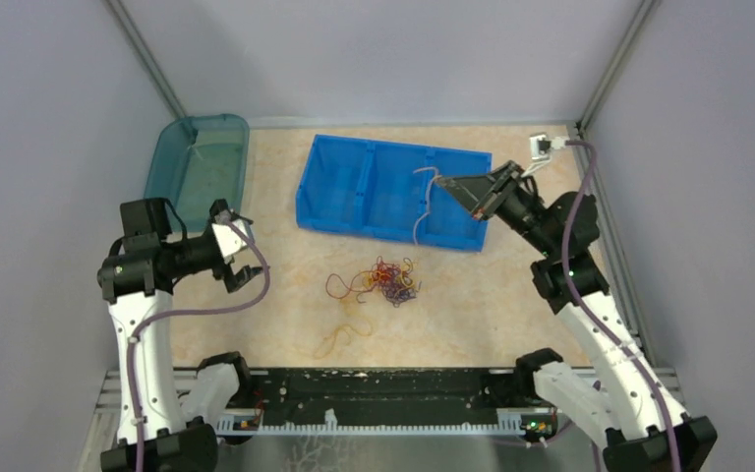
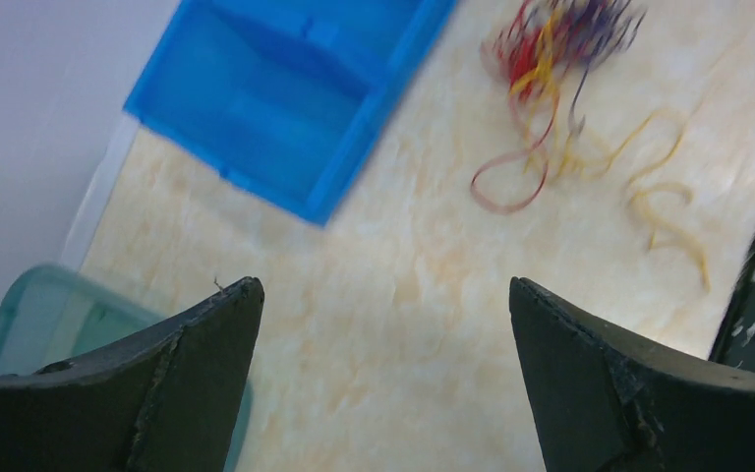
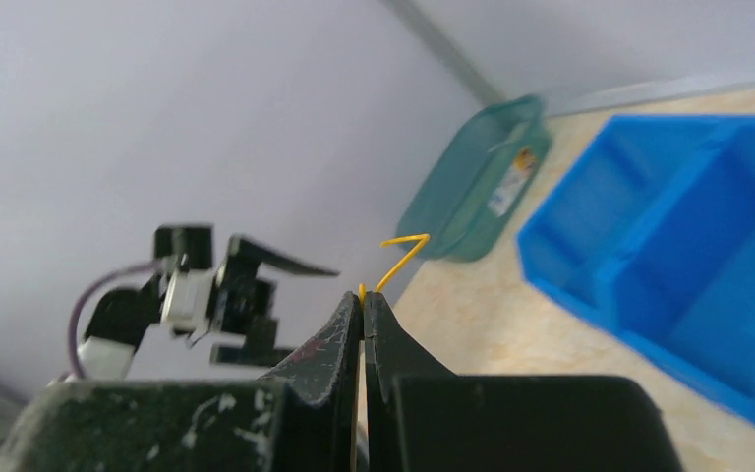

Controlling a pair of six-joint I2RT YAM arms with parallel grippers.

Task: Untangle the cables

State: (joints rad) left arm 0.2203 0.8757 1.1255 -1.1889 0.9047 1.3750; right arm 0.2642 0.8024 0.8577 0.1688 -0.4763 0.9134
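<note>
A tangle of thin red, orange-yellow and dark purple cables [image 1: 390, 279] lies on the table's middle, with a loose yellow cable [image 1: 342, 337] in front of it; the tangle also shows in the left wrist view [image 2: 551, 49]. My right gripper [image 1: 439, 181] is shut on one thin yellow cable [image 3: 400, 257], held above the blue bin [image 1: 354, 192]; the cable hangs down over the bin's middle compartment. My left gripper [image 1: 239, 251] is open and empty at the left, above bare table; its fingers [image 2: 197, 364] stand wide apart.
A teal transparent tub [image 1: 197, 162] stands at the back left, also in the right wrist view [image 3: 477, 187]. The white camera mount on my right arm's wrist shows at the back right. Grey walls enclose the table. A black rail [image 1: 374, 388] runs along the near edge.
</note>
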